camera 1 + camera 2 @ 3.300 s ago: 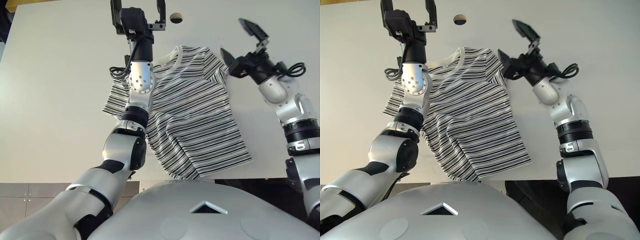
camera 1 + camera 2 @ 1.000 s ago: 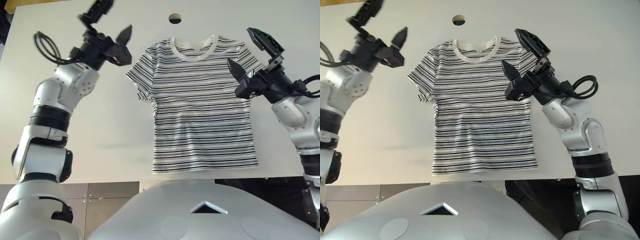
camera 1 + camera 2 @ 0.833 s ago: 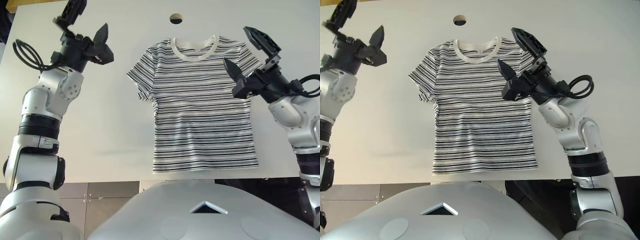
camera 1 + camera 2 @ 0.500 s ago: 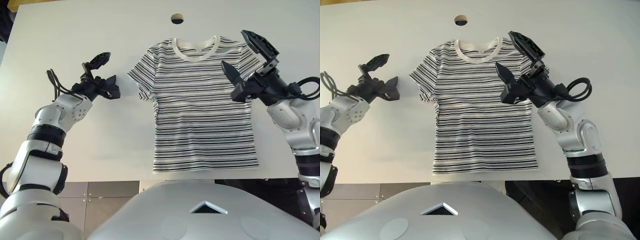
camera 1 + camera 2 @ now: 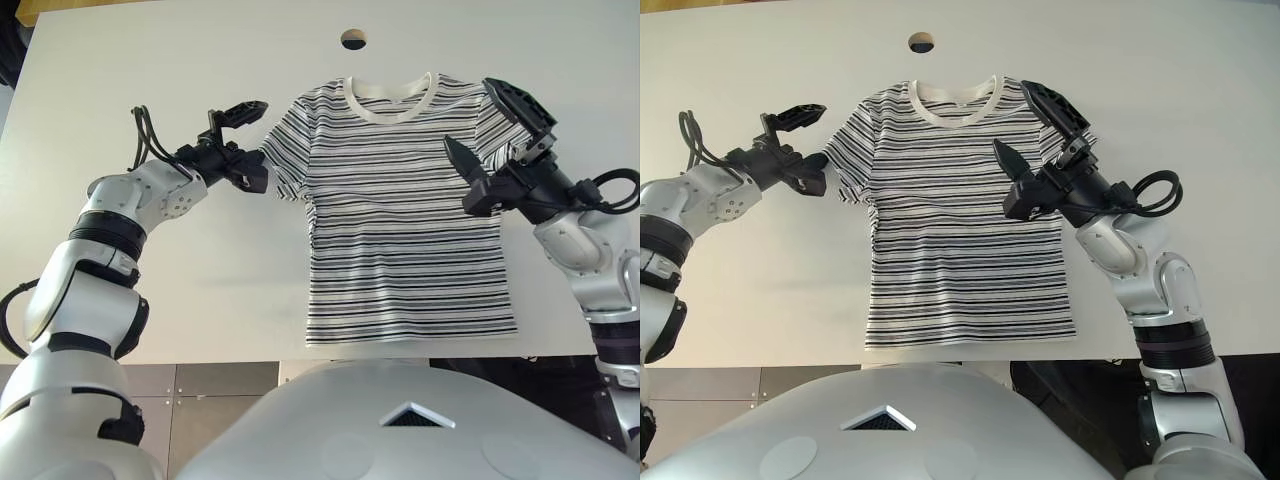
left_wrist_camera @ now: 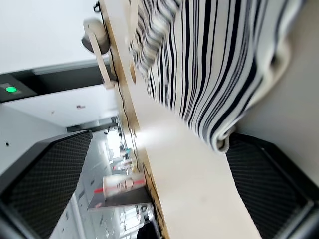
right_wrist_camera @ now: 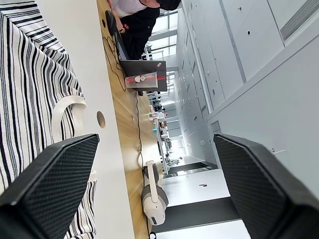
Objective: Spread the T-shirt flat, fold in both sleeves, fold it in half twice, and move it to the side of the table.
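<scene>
A white table top (image 5: 130, 60) fills the head views, with a small round hole (image 5: 352, 38) at upper centre. At the left of the frame, the left arm bends at the elbow and its forearm runs across toward the middle. The left gripper (image 5: 255, 143) has arrived at the outer edge of one sleeve, with its jaws spread wide, one finger above the sleeve edge and one below.

The short-sleeved T-shirt with black and white stripes and a cream collar (image 5: 400, 200) lies flat and face up in the centre of the frame. Its collar is toward the top, just below the hole, both sleeves are spread out, and the hem is near the table's lower edge.

At the right of the frame, the right arm rises from the lower corner with its forearm angled up and inward. The right gripper (image 5: 468, 112) is over the shirt's other sleeve and shoulder, also with its jaws wide apart and nothing between them.

The left wrist view adds a close look at the sleeve's hem (image 6: 222, 142) lying in the gap between the dark fingers (image 6: 45, 184). It is close to one of them, but contact cannot be judged. The right wrist view looks between its own fingers (image 7: 50, 194) along the striped cloth (image 7: 25, 74) to the collar and the hole (image 7: 101, 119) beyond.
</scene>
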